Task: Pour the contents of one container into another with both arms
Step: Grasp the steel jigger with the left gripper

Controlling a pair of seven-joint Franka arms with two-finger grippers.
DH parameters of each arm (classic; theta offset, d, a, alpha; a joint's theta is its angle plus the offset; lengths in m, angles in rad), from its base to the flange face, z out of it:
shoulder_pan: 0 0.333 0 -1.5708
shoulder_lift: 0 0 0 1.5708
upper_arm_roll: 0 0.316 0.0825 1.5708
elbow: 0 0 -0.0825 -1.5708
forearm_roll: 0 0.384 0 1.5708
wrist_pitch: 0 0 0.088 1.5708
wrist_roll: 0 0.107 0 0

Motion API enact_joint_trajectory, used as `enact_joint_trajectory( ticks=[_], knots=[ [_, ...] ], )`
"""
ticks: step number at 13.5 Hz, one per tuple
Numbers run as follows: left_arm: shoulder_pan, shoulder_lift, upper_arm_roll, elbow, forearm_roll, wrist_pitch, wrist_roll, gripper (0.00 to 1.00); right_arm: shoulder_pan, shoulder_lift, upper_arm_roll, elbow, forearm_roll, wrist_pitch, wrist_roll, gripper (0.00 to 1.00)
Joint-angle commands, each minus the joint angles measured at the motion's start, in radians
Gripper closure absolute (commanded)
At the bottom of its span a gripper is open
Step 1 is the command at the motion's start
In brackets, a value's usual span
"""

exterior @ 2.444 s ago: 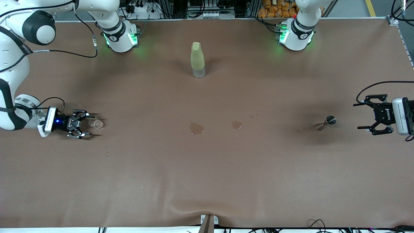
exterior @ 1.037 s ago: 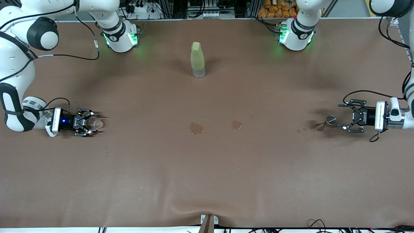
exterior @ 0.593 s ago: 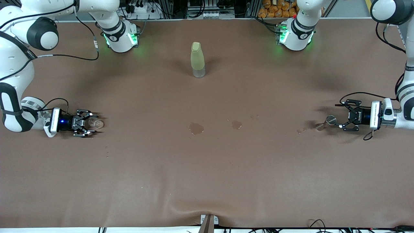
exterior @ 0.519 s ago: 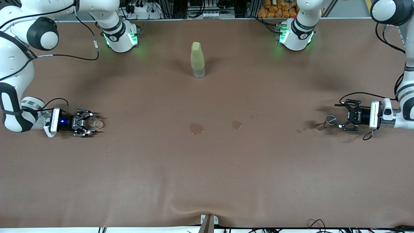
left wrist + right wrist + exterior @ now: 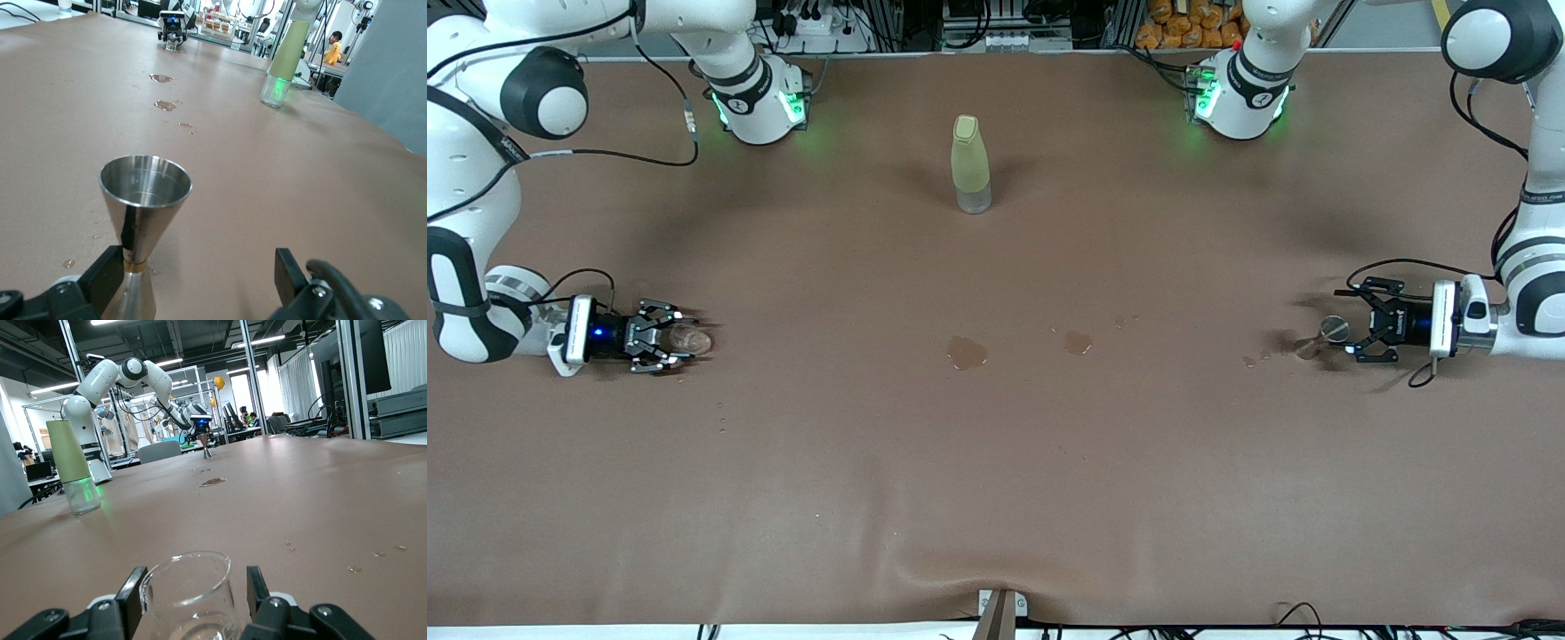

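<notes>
Jigger (image 5: 1327,333) of steel stands at the left arm's end of the tabletop (image 5: 996,462), between the left tool's (image 5: 1362,322) wide fingers, which should close on its waist, while the right tool (image 5: 660,336) narrowly brackets a glass (image 5: 690,338).

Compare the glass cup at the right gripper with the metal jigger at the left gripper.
The glass cup is clear with straight walls; the metal jigger is shiny steel, pinched to a narrow waist. The cup sits at the right arm's end of the table, the jigger at the left arm's end. The right gripper is closing its jaws around the cup; the left gripper has open jaws around the jigger. Both stand upright.
</notes>
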Motion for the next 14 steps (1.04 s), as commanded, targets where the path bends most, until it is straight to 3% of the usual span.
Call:
enact_joint_trajectory(
  ticks=[1,7,12,14],
  knots=[
    [0.007,0.017,-0.002,0.009,-0.022,-0.007,0.039,0.0,-0.031,0.011,0.014,0.015,-0.023,-0.004,-0.009,0.42],
    [0.005,0.036,-0.002,0.012,-0.075,0.0,0.041,0.0,-0.032,0.009,0.014,0.015,-0.026,-0.01,-0.011,0.68],
    [0.004,0.063,-0.002,0.012,-0.109,0.027,0.068,0.0,0.029,-0.054,0.023,0.018,-0.007,-0.016,0.043,0.69],
    [0.001,0.07,-0.001,0.012,-0.121,0.032,0.074,0.0,0.079,-0.078,0.023,0.02,0.048,-0.013,0.1,0.69]
  ],
)
